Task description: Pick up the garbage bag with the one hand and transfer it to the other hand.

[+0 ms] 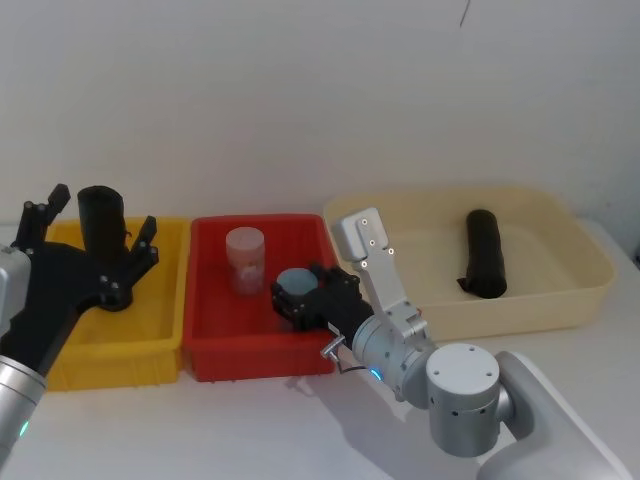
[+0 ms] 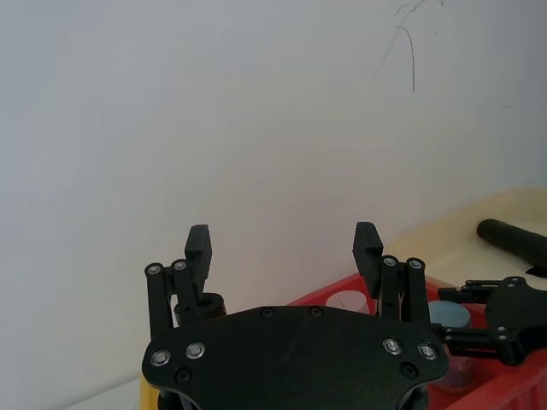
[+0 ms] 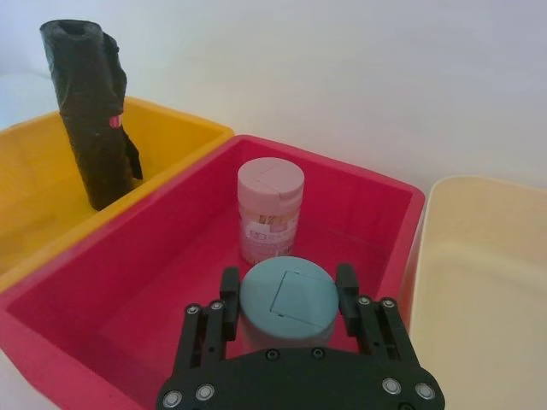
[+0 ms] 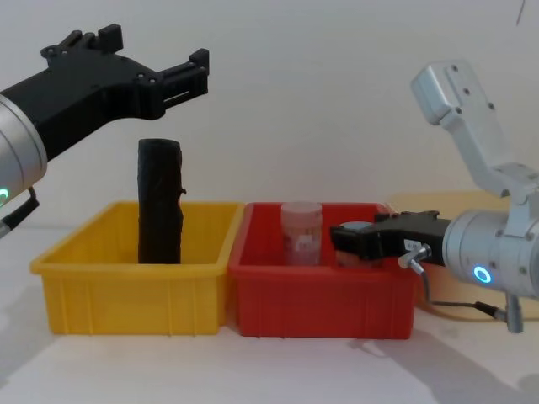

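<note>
Our left gripper (image 4: 181, 76) hangs in the air above the yellow bin (image 4: 135, 286), its two fingers spread wide with nothing between them, and the garbage bag (image 4: 160, 202) stands upright in that bin just below and slightly behind the fingertips. We judge that we are in the approach to the pick: the roll is not yet grasped, so the next move calls for bringing the open fingers down to either side of its upper part and closing on its smooth flank without tipping it. Our right gripper (image 3: 286, 299) sits low inside the red bin (image 3: 171, 256), its fingers straddling a jar with a grey-blue lid (image 3: 288, 299); whether they press on it or merely flank it we cannot tell. A pink-lidded jar (image 3: 269, 209) stands just behind. A slimmer black roll (image 1: 484, 253) lies in the cream tray (image 1: 560, 300), well apart. The foot of the garbage bag is hidden by the yellow bin's wall in the chest view, and the left wrist view catches only a sliver of it behind one finger.
</note>
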You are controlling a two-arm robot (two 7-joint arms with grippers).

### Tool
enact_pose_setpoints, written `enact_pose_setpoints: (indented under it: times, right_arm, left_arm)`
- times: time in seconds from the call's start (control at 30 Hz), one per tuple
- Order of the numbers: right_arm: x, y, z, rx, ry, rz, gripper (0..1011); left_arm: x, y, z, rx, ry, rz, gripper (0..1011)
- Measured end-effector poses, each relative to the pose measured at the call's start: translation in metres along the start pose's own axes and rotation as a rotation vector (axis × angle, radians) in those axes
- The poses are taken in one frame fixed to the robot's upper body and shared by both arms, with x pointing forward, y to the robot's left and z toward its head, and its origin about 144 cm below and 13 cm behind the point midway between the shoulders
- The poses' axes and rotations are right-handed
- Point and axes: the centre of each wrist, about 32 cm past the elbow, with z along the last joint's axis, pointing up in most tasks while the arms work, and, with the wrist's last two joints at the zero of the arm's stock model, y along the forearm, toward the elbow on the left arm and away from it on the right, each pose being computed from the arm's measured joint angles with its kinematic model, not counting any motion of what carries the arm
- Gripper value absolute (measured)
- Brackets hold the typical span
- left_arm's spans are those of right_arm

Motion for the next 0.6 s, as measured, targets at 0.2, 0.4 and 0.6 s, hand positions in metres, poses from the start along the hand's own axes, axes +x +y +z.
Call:
enact_pose_setpoints:
  times: [0.2,0.4,0.6]
  right_arm:
    - [0.001,0.000,0.001,-0.002,0.002,-0.006,658]
    - [0.002,-0.002,0.006,0.014,0.010,-0.009,658]
    - [0.005,-0.007,0.019,0.058,0.040,0.007,658]
  left_arm:
    - [0.000,0.000,0.000,0.000,0.000,0.000,1000]
    - [0.000,0.000,0.000,0.000,0.000,0.000,1000]
    - [0.000,0.000,0.000,0.000,0.000,0.000,1000]
